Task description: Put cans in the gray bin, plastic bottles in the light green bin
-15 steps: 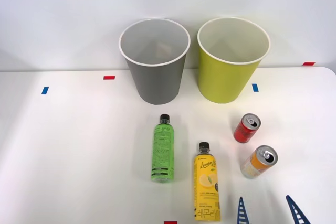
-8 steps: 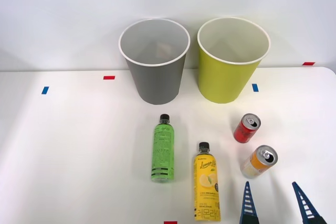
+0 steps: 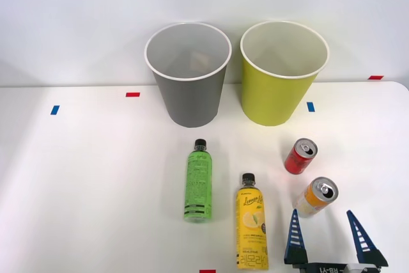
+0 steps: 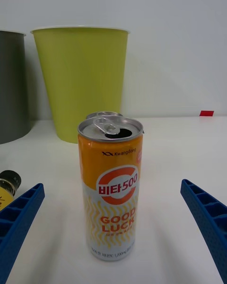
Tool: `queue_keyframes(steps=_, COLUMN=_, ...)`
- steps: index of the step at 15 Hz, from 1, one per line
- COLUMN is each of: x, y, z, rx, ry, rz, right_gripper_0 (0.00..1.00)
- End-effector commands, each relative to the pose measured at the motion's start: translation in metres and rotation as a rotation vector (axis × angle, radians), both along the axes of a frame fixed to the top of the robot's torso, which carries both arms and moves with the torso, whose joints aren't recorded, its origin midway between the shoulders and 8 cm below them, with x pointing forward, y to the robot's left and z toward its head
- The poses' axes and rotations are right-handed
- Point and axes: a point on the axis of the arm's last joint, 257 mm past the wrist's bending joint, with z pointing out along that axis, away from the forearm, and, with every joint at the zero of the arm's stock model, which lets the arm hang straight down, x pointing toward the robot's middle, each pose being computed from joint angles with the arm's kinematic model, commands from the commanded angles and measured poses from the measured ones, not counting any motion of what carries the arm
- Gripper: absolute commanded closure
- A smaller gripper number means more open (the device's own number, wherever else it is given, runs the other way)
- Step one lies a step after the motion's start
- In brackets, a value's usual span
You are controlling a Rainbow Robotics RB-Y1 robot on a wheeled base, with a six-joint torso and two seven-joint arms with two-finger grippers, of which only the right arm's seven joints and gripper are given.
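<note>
the orange and white aluminium can [image 4: 111, 187] stands upright at the table's near right, just beyond the right gripper [image 3: 330, 236] with its blue fingers spread apart, so the next move looks like advancing to clamp it for the tall gray plastic bin [image 3: 190, 94].

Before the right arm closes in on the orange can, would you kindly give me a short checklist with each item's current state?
1. End effector open: ok, blue fingers spread apart.
2. Orange can centred between the fingers: ok in the wrist view.
3. Can upright: ok.
4. Red can clear of the grasp: ok, it stands apart behind the orange can.
5. Yellow bottle clear of the fingers: cannot tell, it lies close beside one.
6. Gray bin upright and open: ok.
</note>
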Motion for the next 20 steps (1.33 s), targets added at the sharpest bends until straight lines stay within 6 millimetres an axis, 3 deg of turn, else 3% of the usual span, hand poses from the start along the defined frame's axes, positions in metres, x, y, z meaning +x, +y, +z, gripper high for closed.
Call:
queue_keyframes(steps=1, x=0.014, y=0.003, z=0.010, rx=0.017, ry=-0.034, rz=-0.001, right_gripper_0=0.00)
queue_keyframes(steps=11, x=0.040, y=0.001, z=0.021, rx=0.061, ry=-0.059, rz=-0.013, right_gripper_0=0.00)
queue_keyframes(steps=20, x=0.043, y=-0.004, z=0.016, rx=0.045, ry=-0.035, rz=-0.031, right_gripper_0=0.00)
